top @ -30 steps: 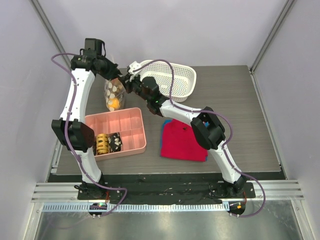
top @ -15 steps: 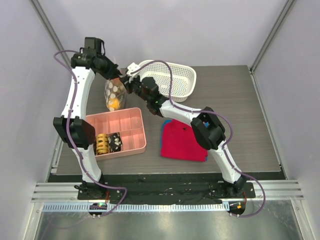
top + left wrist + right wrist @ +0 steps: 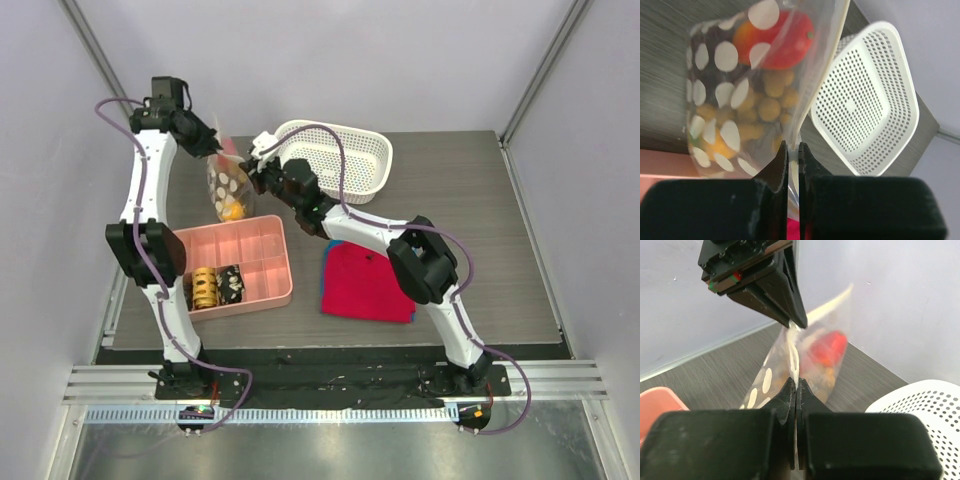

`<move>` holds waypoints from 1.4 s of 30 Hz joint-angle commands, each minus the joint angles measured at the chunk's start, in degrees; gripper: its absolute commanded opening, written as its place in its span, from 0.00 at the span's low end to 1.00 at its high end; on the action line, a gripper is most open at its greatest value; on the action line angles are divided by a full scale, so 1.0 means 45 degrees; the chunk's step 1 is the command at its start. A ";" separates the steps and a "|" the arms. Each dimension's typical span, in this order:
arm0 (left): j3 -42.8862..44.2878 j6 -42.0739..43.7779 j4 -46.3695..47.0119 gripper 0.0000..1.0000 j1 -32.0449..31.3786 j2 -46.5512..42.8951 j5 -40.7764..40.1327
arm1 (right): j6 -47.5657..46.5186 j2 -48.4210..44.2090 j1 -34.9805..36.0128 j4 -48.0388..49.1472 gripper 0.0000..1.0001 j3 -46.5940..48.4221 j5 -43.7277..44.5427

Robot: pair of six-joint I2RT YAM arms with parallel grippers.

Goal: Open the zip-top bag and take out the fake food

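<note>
The zip-top bag (image 3: 230,185) is clear with white dots and hangs between both grippers at the table's back left. Inside it I see fake food: a red piece (image 3: 787,40), tan-brown balls (image 3: 771,97) and an orange-yellow fruit (image 3: 715,145). My left gripper (image 3: 213,143) is shut on one side of the bag's mouth strip (image 3: 792,160). My right gripper (image 3: 256,170) is shut on the other side of the mouth (image 3: 796,382). In the right wrist view the left gripper's fingers (image 3: 785,295) pinch the strip just above the red piece (image 3: 827,350).
A white mesh basket (image 3: 340,160) stands right behind the right gripper. A pink tray (image 3: 265,270) with a yellow coil and dark blocks lies in front of the bag. A red cloth (image 3: 365,280) lies under the right arm.
My left gripper has moved left and slightly down, away from the right gripper, drawing the bag's mouth out between them. The right gripper has barely moved.
</note>
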 commanded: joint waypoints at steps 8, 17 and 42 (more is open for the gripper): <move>0.0878 0.0158 0.1035 0.00 0.3054 -0.0523 -0.2430 | 0.0030 -0.2132 -0.0395 0.2336 0.01 -0.1566 -0.0790; -0.0217 0.0156 0.1349 0.00 0.4129 -0.0680 -0.2508 | 0.0282 -0.2367 -0.1157 0.3292 0.01 -0.2797 -0.2311; -0.5076 -0.5836 0.1544 0.53 0.0264 -0.5697 0.0328 | -0.1416 -0.2231 -0.0435 0.1535 0.01 -0.1743 -0.3349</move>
